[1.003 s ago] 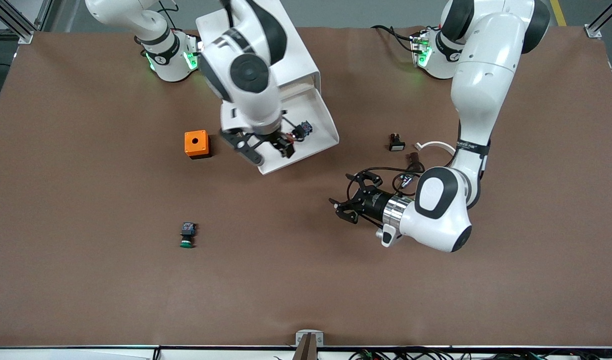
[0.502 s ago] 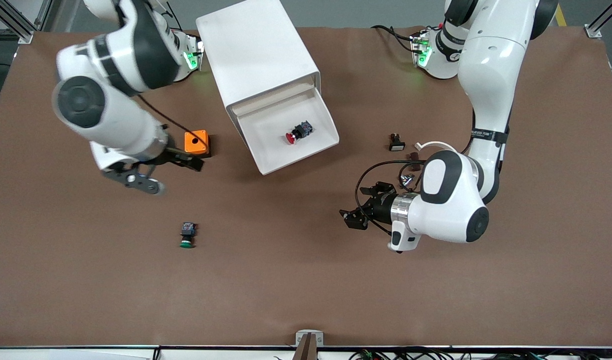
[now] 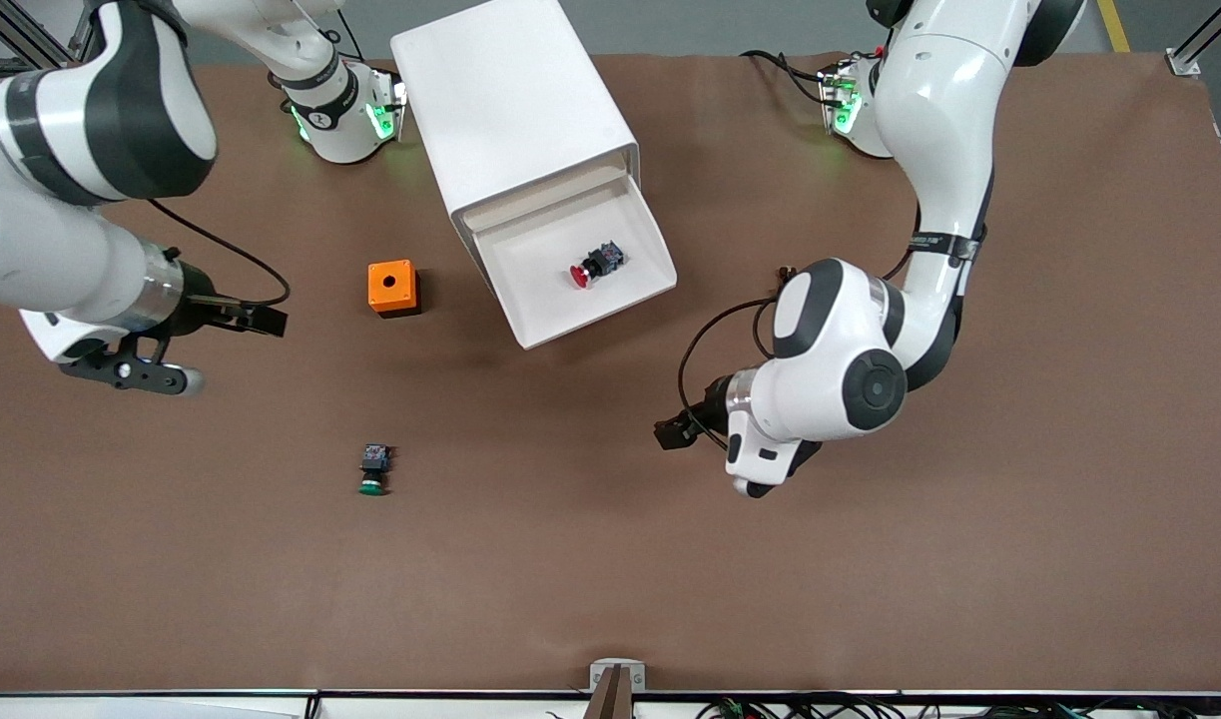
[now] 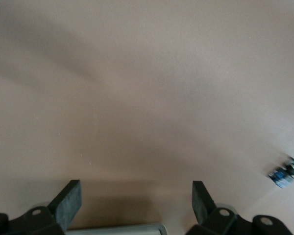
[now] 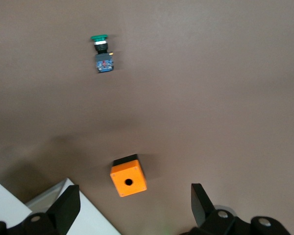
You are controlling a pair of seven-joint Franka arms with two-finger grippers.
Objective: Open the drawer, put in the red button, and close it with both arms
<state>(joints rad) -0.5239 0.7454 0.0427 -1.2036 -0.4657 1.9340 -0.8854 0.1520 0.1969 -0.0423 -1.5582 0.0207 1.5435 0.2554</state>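
The red button lies on its side in the open drawer of the white cabinet. My right gripper is open and empty over bare table toward the right arm's end, beside the orange box. Its wrist view shows the open gripper with nothing in it. My left gripper is over bare table in front of the drawer, toward the left arm's end. Its wrist view shows the open gripper, empty. The red button shows in neither wrist view.
An orange box with a round hole stands beside the drawer and shows in the right wrist view. A green-capped switch lies nearer to the front camera and shows in both wrist views. A small black part peeks out by the left arm.
My right gripper left the drawer and swung toward the right arm's end of the table; the red button stayed in the drawer. My left arm turned, its gripper shifting slightly.
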